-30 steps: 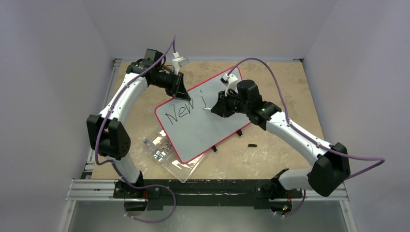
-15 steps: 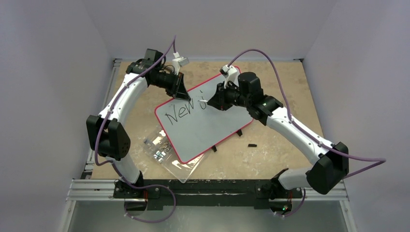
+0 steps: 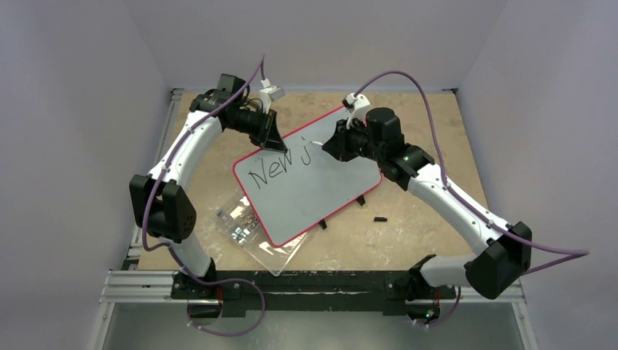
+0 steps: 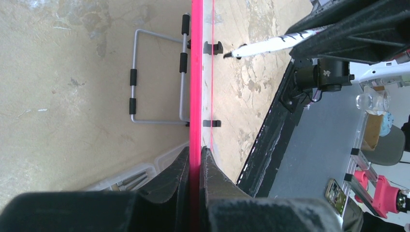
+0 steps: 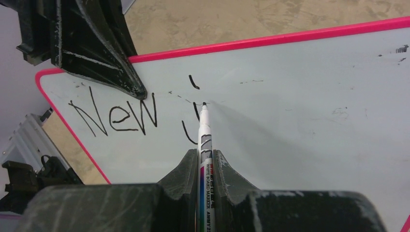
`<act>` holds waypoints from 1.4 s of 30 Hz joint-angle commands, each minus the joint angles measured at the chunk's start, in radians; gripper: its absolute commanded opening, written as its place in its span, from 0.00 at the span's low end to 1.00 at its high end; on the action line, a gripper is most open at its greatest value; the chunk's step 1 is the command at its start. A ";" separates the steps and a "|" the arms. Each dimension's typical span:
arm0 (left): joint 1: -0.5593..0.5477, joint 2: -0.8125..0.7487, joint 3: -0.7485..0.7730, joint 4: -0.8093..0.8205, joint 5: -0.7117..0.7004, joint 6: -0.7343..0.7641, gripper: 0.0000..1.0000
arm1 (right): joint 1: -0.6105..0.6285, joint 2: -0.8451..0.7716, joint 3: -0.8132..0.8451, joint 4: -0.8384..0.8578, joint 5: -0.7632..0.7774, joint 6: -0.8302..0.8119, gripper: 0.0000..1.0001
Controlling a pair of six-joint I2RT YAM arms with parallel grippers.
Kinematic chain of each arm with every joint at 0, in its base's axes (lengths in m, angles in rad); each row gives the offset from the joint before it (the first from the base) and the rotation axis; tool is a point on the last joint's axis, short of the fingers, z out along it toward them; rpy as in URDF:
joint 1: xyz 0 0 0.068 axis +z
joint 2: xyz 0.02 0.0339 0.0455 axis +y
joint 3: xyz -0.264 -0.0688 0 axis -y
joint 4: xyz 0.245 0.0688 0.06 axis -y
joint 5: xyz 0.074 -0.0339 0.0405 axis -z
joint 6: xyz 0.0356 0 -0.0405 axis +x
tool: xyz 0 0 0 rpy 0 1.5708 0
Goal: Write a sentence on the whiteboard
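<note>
Marker (image 5: pixel 204 126) pinched in right end effector (image 5: pixel 205 153), tip at sentence (image 5: pixel 116 113) on whiteboard (image 5: pixel 300 96); left end effector (image 4: pixel 195 153) clamped on its rim

Tool (image 4: pixel 195 151) tight on whiteboard (image 4: pixel 196 72) rim

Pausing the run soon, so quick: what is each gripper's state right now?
Left gripper: closed, clamping the red edge of the whiteboard.
Right gripper: closed, holding a marker pointed at the board.
</note>
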 commanded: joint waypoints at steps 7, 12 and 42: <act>-0.008 -0.049 -0.005 0.009 -0.025 0.044 0.00 | -0.013 0.033 0.036 0.031 0.053 -0.007 0.00; -0.008 -0.052 -0.006 0.010 -0.024 0.043 0.00 | -0.013 0.045 0.024 0.038 0.033 -0.008 0.00; -0.008 -0.055 -0.003 0.014 -0.019 0.041 0.00 | -0.017 0.039 0.019 0.008 0.141 -0.027 0.00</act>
